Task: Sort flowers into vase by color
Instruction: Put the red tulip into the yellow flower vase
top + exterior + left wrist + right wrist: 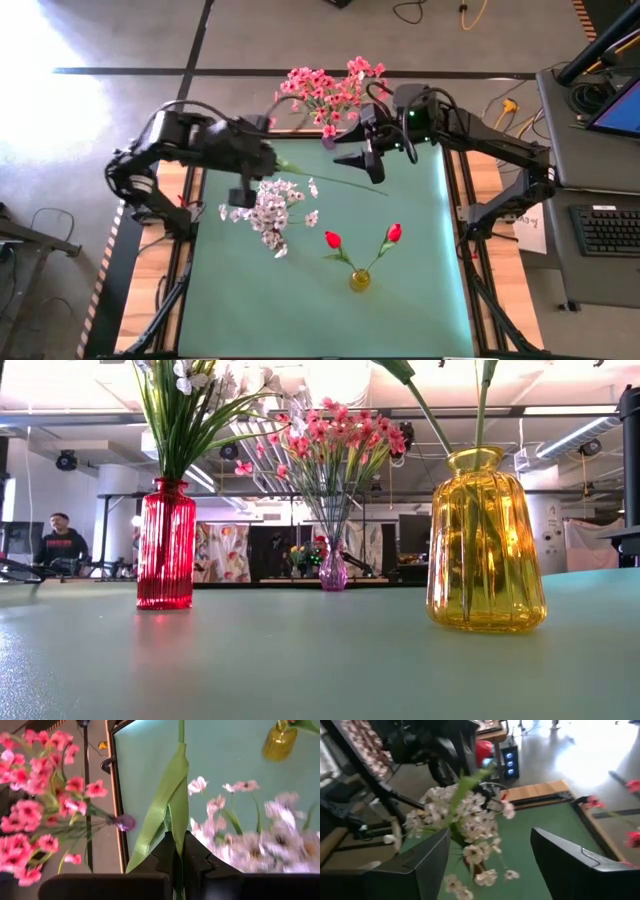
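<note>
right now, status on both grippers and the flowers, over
Left gripper shut on a green flower stem over the table. Right gripper open, near the pink blossoms. White blossoms and red buds vased. Nothing blocking.

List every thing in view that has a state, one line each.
Left gripper: shut on a green stem.
Green stem: held, lying out across the mat, in no vase.
Right gripper: open, empty, near the pink flowers.
Pink flowers: in the purple vase.
White flowers: in the red vase.
Red buds: two, in the yellow vase.
</note>
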{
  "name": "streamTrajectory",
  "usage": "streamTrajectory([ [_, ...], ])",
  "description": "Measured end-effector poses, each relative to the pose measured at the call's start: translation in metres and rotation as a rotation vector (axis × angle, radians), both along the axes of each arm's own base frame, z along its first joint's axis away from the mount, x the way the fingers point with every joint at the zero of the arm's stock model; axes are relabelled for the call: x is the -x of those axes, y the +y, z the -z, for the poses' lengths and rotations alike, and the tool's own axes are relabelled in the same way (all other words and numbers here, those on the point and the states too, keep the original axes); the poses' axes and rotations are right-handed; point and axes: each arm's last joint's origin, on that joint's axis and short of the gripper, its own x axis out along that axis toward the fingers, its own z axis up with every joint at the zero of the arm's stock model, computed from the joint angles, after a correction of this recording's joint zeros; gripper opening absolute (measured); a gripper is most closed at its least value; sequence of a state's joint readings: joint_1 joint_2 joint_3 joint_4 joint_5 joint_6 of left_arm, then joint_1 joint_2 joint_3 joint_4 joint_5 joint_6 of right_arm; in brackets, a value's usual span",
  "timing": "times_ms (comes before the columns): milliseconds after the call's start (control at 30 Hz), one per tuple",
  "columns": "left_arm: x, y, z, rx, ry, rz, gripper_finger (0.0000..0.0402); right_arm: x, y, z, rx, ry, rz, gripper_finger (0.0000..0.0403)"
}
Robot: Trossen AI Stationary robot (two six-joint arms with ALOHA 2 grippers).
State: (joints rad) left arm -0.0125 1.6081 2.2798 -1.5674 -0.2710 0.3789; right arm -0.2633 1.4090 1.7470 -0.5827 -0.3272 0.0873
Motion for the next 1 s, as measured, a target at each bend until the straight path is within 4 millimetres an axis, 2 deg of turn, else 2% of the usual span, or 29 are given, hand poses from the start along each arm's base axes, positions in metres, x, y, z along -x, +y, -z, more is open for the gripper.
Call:
streamTrajectory([
  [200, -0.046, 0.0, 0.016, -0.075, 0.053, 0.019, 0.0, -0.002, 0.004, 0.0, -0.073, 0.011, -0.061, 0.0276],
  [267, -0.055, 0.001, 0.023, -0.132, 0.087, 0.028, 0.0, -0.003, 0.004, 0.002, -0.105, 0.023, -0.071, 0.0273],
  [467, -0.07, 0.001, 0.032, -0.158, 0.106, 0.03, 0.0, -0.019, 0.005, 0.019, -0.128, 0.095, -0.08, 0.0258],
  [733, -0.071, 0.001, 0.03, -0.16, 0.082, 0.027, 0.0, -0.043, -0.001, 0.045, -0.131, 0.178, -0.086, 0.024],
  [867, -0.07, 0.001, 0.03, -0.16, 0.08, 0.026, 0.0, -0.044, -0.002, 0.049, -0.129, 0.202, -0.088, 0.0194],
  [1000, -0.07, 0.001, 0.03, -0.178, 0.092, 0.049, 0.0005, -0.043, -0.001, 0.048, -0.106, 0.2, -0.098, 0.0081],
])
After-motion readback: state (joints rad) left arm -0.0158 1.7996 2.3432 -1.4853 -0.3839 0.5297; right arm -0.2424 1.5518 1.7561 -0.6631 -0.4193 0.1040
